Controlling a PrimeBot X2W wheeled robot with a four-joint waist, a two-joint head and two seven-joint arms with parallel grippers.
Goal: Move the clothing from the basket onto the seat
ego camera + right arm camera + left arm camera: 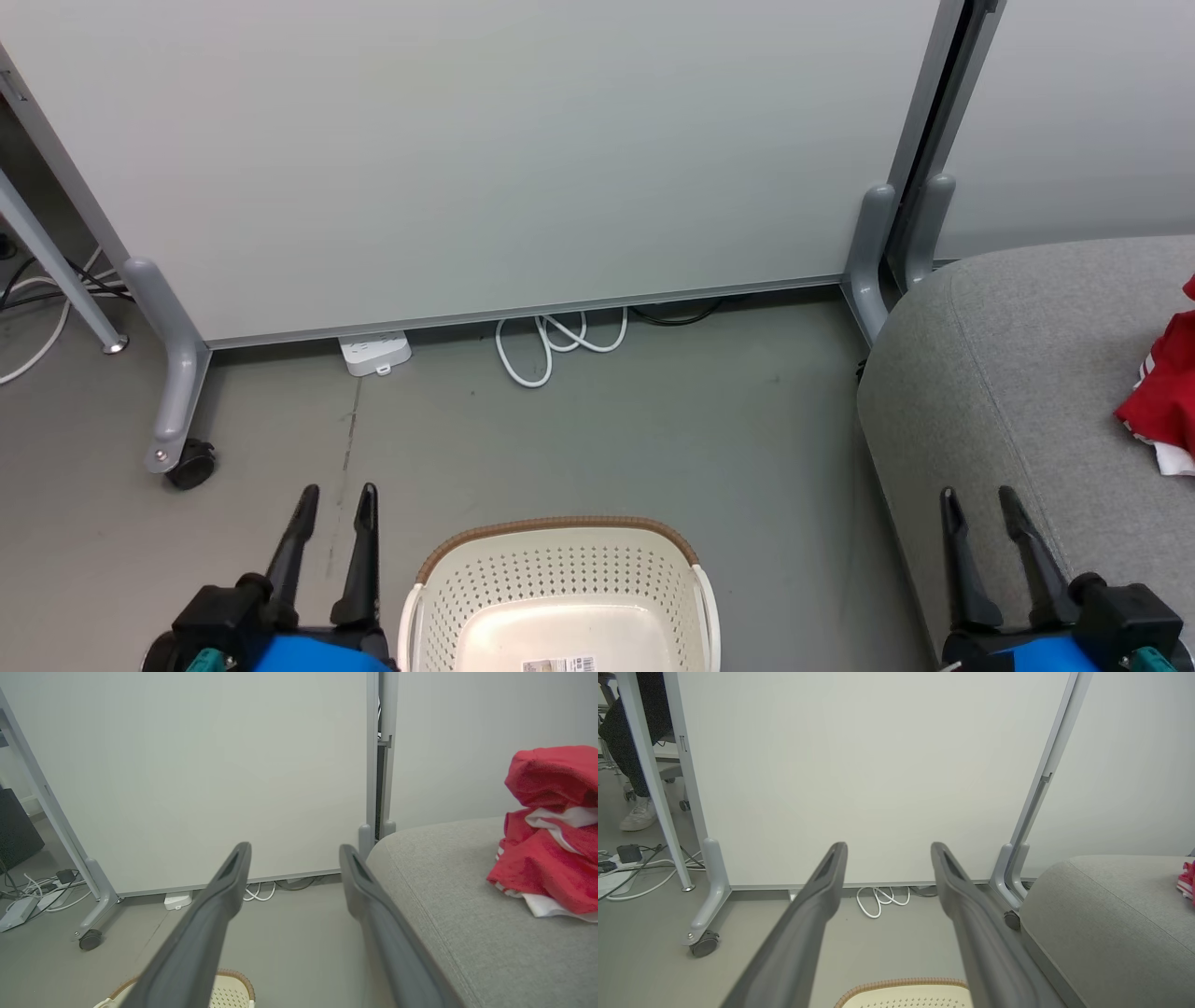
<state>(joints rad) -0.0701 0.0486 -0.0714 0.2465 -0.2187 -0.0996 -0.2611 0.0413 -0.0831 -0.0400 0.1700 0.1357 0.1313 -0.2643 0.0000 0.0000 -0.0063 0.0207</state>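
Head view. The basket point(560, 525) stands on the floor point(607, 439) at bottom centre. The part of its inside that shows is bare, but its near end is cut off by the frame edge. The clothing point(1162, 392) lies in a red and white heap on the seat point(1008, 373) at the right edge, well apart from the basket. The left gripper point(339, 489) is at lower left and the right gripper point(977, 491) at lower right over the seat's near edge. Both have their fingers spread wide and hold nothing.

Judgement: the transfer looks finished or nearly so. The next move calls for checking the basket's hidden near end. Any garment left there would need a reach down into the basket and a carry to the right.

Left wrist view. The fingers are parted and empty. The basket rim is at bottom centre and the seat at right. A person's shoe point(640, 814) shows at upper left.

Right wrist view. The fingers are parted and empty. The clothing is piled on the seat at right.

Room. A white panel point(513, 159) on a castor point(191, 464) frame stands behind. A looped cable point(551, 345) and a power strip point(375, 353) lie at its foot.
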